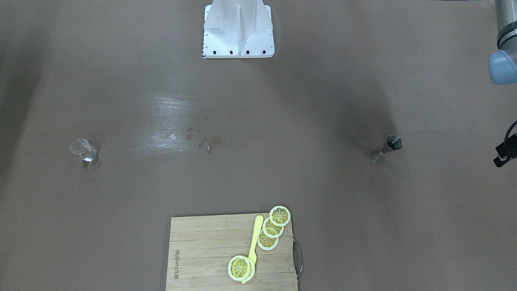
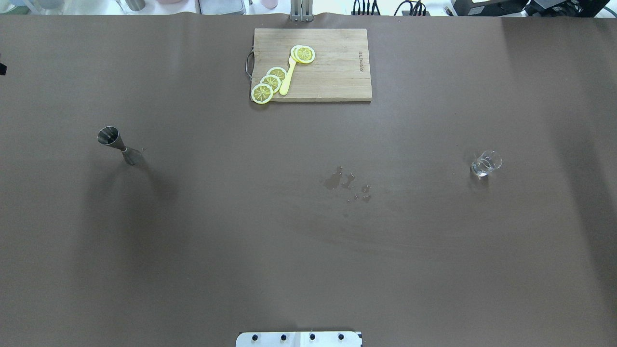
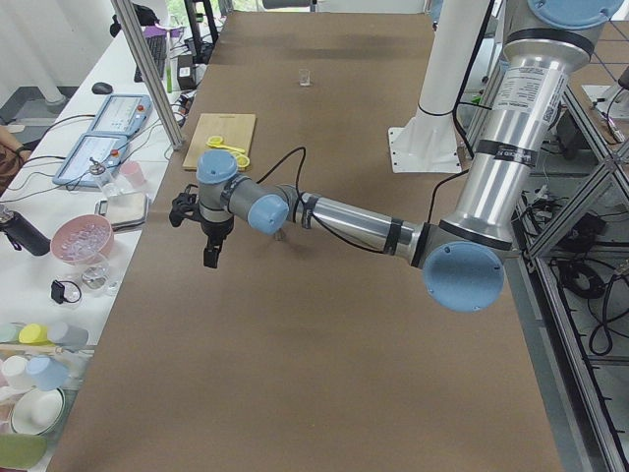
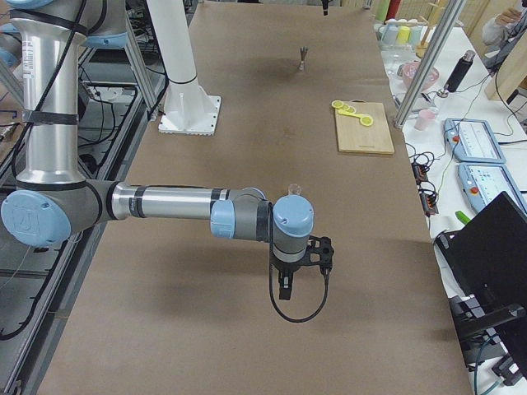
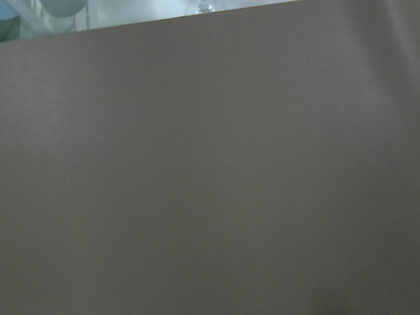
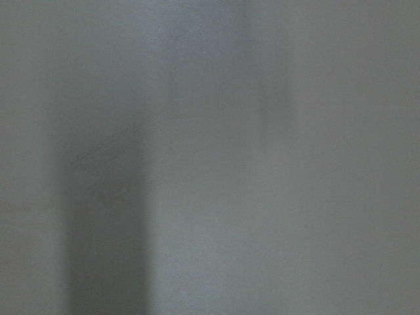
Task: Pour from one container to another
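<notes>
A steel jigger (image 2: pixel 118 144) stands upright on the brown table on my left side; it also shows as the jigger (image 1: pixel 387 148) in the front view. A small clear glass (image 2: pixel 486 163) holding a little clear liquid stands on my right side, also seen as the glass (image 1: pixel 83 150). My left gripper (image 3: pixel 211 258) hangs over the table's left edge, outboard of the jigger, and I cannot tell if it is open or shut. My right gripper (image 4: pixel 284 290) hangs near the right end, beyond the glass (image 4: pixel 293 191), and its state is just as unclear. Both wrist views show bare table, the left one also the table's edge and things on the bench beyond.
A wooden cutting board (image 2: pixel 332 72) with lemon slices (image 2: pixel 270 82) and a yellow knife (image 2: pixel 288 79) lies at the far middle edge. Spilled droplets (image 2: pixel 344 182) wet the table's centre. The white robot base (image 1: pixel 238 28) stands at my side. Bowls and cups (image 3: pixel 79 241) fill a side bench.
</notes>
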